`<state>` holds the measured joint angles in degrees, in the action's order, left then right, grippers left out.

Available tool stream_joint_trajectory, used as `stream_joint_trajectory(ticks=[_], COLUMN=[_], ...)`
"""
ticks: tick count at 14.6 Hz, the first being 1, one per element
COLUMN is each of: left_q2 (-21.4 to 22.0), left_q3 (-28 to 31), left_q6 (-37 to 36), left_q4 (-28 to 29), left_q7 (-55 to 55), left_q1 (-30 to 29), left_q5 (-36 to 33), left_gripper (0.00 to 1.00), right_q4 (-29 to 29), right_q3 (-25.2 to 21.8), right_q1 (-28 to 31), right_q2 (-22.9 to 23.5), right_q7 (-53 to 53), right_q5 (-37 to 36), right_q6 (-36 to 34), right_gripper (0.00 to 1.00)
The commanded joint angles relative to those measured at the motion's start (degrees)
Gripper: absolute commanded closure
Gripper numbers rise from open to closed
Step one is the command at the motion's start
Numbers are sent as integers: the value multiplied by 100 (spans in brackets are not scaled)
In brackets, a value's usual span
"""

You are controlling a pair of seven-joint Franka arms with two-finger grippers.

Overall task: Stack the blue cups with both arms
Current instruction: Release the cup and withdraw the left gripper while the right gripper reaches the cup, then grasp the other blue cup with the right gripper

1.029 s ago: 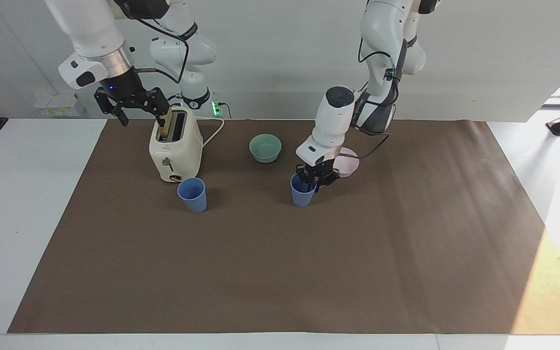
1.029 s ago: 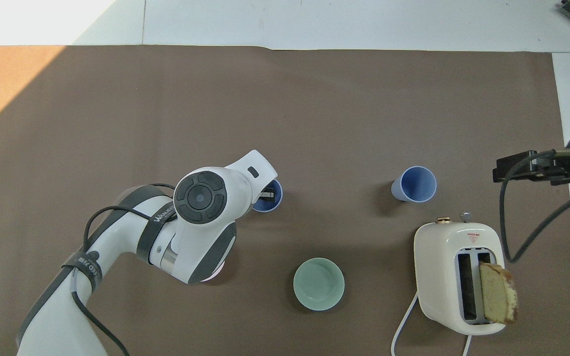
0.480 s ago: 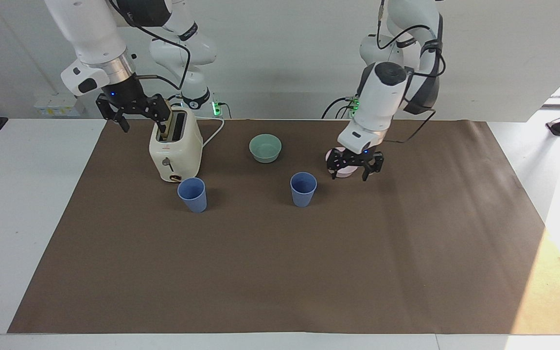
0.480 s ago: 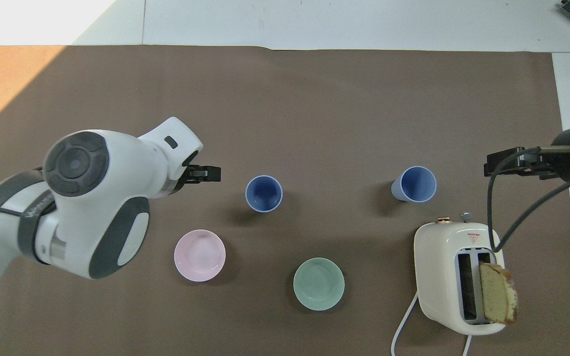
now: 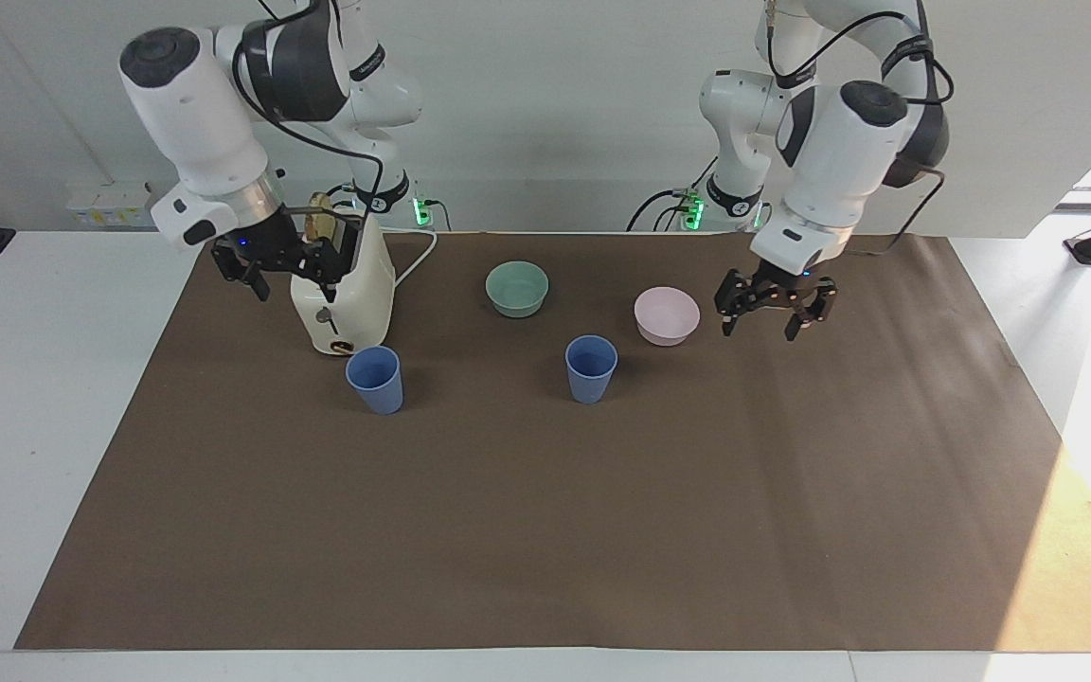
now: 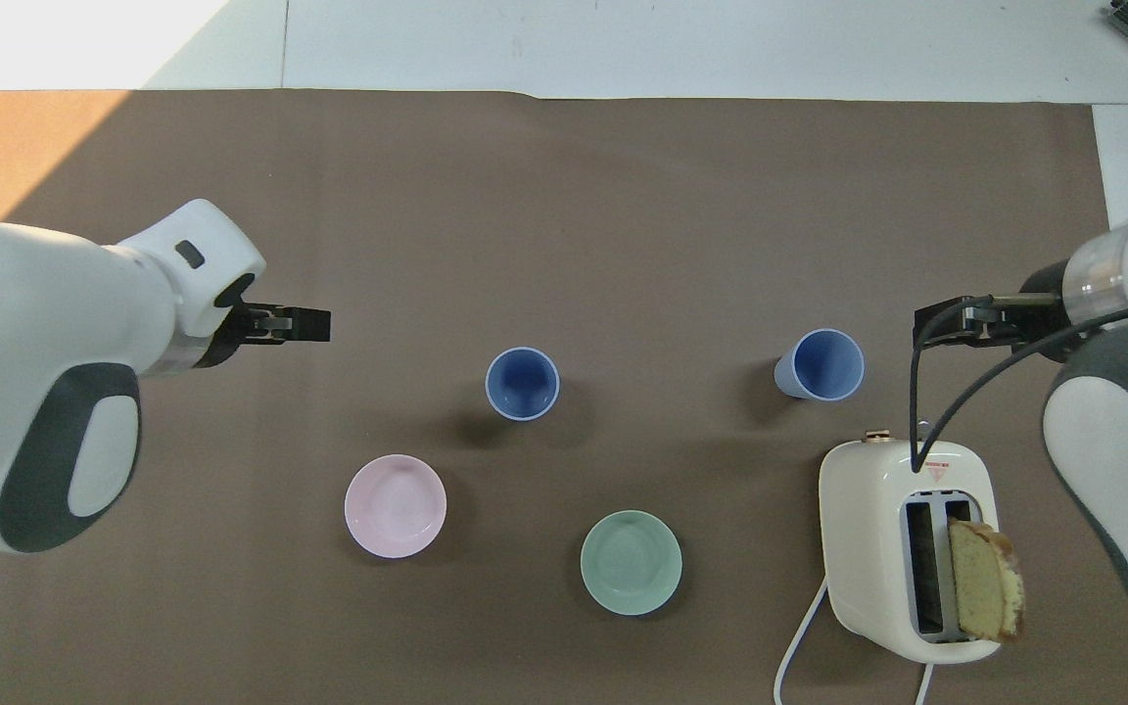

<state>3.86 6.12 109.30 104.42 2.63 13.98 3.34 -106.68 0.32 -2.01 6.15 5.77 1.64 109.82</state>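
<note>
Both blue cups (image 5: 591, 367) (image 5: 375, 378) stand upright and apart on the counter (image 5: 545, 530), one beside the cream toaster (image 5: 342, 294), whose red label is unreadable. The left end effector (image 5: 772, 308) hangs released and empty beside the pink bowl (image 5: 667, 315). The right end effector (image 5: 282, 266) hangs empty with fingers spread beside the toaster.

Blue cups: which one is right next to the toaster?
The blue cup toward the right arm's end of the table, just in front of the toaster. The other blue cup stands by the pink bowl.
</note>
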Motion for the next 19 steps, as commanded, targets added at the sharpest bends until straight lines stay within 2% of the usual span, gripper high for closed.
stream_joint_trajectory(ticks=[1,3,5,8,13,14,15,16,17,19], left_q2=[-122,-244,-324,-491,-500,-500,-500,-500,-491,-421], left_q3=[-76,-76,-67,-67,-76,-76,-76,-85,-85,-85], left_q6=[-636,-1058,-1297,-1604,-1771,-1798,-1816,-1807,-1816,-1825], left_q4=[-737,-1124,-1371,-1670,-1688,-1697,-1715,-1715,-1715,-1628], left_q7=[597,861,959,959,941,950,941,941,941,941], left_q1=[-517,-781,-940,-984,-993,-993,-985,-985,-976,-932], left_q5=[9,0,-9,-9,0,0,-9,-17,-52,-210], left_gripper=[0,0,0,0,0,0,0,0,0,0], right_q4=[-317,-380,-414,-511,-555,-590,-634,-669,-678,-678], right_q3=[21,21,30,39,47,47,47,74,83,74], right_q1=[-1,-1,-10,-10,-10,-10,-10,-19,-80,-186], right_q2=[70,246,229,361,458,449,423,414,431,449], right_q7=[91,48,21,21,-460,-680,-830,-857,-875,-893], right_q5=[144,144,144,153,153,153,153,153,153,153], right_q6=[442,487,487,487,610,619,637,663,672,672], right_gripper=[0,0,0,0,0,44,78,92,100,100])
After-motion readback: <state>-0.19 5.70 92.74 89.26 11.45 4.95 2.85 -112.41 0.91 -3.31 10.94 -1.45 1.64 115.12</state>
